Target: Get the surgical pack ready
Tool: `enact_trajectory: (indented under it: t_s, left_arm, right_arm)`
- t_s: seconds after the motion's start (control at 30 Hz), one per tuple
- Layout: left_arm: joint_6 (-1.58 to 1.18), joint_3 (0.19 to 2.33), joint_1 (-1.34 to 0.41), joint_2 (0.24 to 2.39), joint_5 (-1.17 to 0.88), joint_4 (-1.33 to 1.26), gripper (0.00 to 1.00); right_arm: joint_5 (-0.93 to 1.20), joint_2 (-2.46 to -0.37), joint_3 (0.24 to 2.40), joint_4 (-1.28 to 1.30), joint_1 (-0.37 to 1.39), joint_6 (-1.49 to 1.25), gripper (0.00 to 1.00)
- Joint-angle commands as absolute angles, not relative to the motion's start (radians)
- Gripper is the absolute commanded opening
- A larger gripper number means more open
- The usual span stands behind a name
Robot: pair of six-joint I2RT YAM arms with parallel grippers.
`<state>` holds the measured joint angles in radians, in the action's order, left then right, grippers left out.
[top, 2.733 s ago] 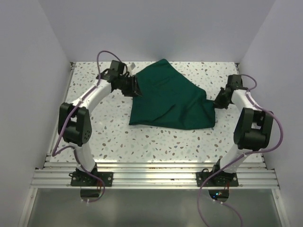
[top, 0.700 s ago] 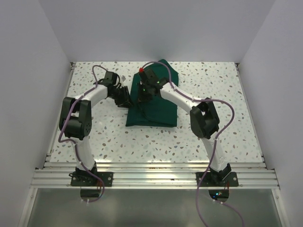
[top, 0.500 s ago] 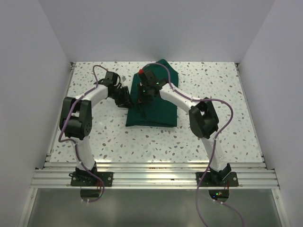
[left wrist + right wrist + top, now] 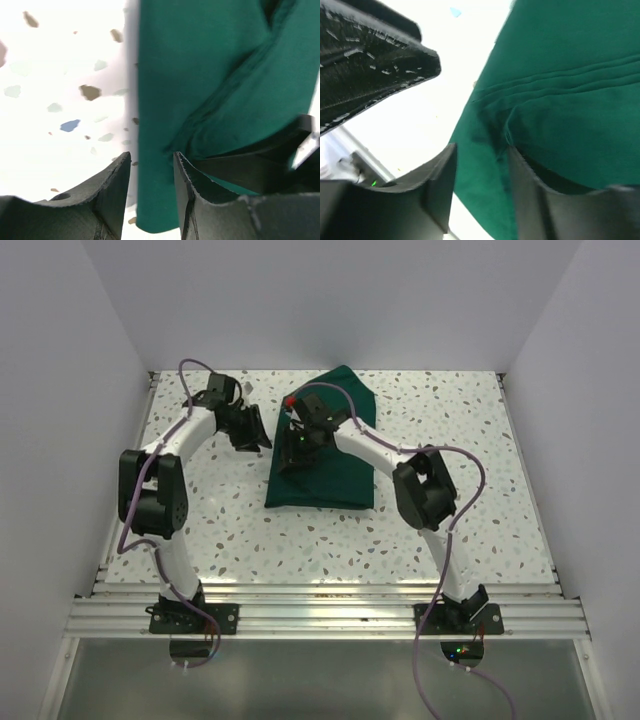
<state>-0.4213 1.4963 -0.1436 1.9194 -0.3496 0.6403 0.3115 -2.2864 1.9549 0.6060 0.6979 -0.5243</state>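
The surgical pack [image 4: 322,468], a dark green drape, lies folded into a narrow upright block in the middle of the table, with a peak at its far end. My left gripper [image 4: 254,433] hovers just left of the drape's left edge, jaws open and empty. The left wrist view shows that edge [image 4: 150,100] below the gap of the left gripper [image 4: 151,167]. My right gripper [image 4: 293,448] sits over the drape's upper left part, open. Between its fingers [image 4: 481,165] only the flat cloth [image 4: 560,75] shows, with nothing gripped.
White walls close in the speckled table [image 4: 470,430] on three sides. The right arm's forearm [image 4: 425,490] reaches across the drape's right side. The two grippers are close together; the left one's finger [image 4: 370,55] shows in the right wrist view.
The right gripper has opened and let go of the drape's folded-over edge. The left gripper has drawn back to the left, off the cloth, and opened a little wider.
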Motion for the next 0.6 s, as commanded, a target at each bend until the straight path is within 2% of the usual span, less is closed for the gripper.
enact_trajectory:
  t_s: [0.0, 0.1, 0.23, 0.27, 0.33, 0.37, 0.47, 0.57]
  left_arm:
    - [-0.400, 1.552, -0.137, 1.864, -0.464, 0.638, 0.43]
    - [-0.431, 1.557, -0.138, 1.876, -0.560, 0.612, 0.39]
    - [-0.498, 1.507, -0.167, 1.873, -0.693, 0.493, 0.33]
    - [-0.509, 1.497, -0.176, 1.879, -0.712, 0.474, 0.30]
    - [-0.538, 1.470, -0.201, 1.890, -0.756, 0.433, 0.25]
    - [-0.548, 1.462, -0.209, 1.904, -0.765, 0.423, 0.24]
    - [-0.580, 1.433, -0.233, 1.934, -0.795, 0.382, 0.21]
    - [-0.581, 1.425, -0.239, 1.963, -0.776, 0.377, 0.20]
  right_arm:
    - [0.469, -2.188, 1.938, 0.579, 0.657, -0.509, 0.50]
    - [0.505, -2.096, 1.852, 0.529, 0.585, -0.546, 0.52]
    - [0.547, -2.019, 1.751, 0.497, 0.497, -0.571, 0.47]
    - [0.581, -2.004, 1.712, 0.486, 0.486, -0.572, 0.36]
    - [0.624, -1.999, 1.680, 0.460, 0.472, -0.569, 0.24]
    - [0.644, -1.999, 1.649, 0.451, 0.472, -0.568, 0.12]
    - [0.741, -2.002, 1.550, 0.317, 0.482, -0.633, 0.03]
    - [0.798, -2.003, 1.473, 0.238, 0.497, -0.673, 0.00]
